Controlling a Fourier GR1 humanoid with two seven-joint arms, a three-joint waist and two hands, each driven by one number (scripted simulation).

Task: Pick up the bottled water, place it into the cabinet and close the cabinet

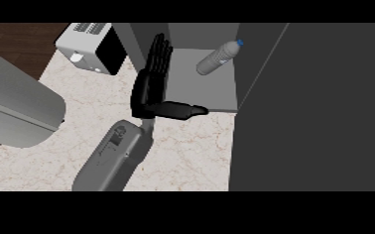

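The big dark cabinet door (304, 104) stands to the right of the left hand (152, 84), past the shelf, and it is flat, smooth and plain. The counter (190, 153) spreads out below the hand and to both sides of its arm, and it looks like pale stone with thin pinkish veins. A large grey rounded shape (26, 106) sits far to the left of the hand, and I cannot tell what it is. The cabinet shelf (209, 91) lies just to the right of the hand, and it is a flat grey floor with straight edges. A toaster (92, 49) sits up and to the left of the hand, boxy and silver with a black side. The hand is black and wide open, with its fingers straight and its thumb sticking out to the right over the shelf edge; it holds nothing. The water bottle (218, 58) is already on the shelf, up and to the right of the hand and apart from it. It is clear and round with a blue cap, and it lies tipped over. I think the round bottle could roll toward the front edge, and then the door could bump it when it swings shut. The right hand does not show.
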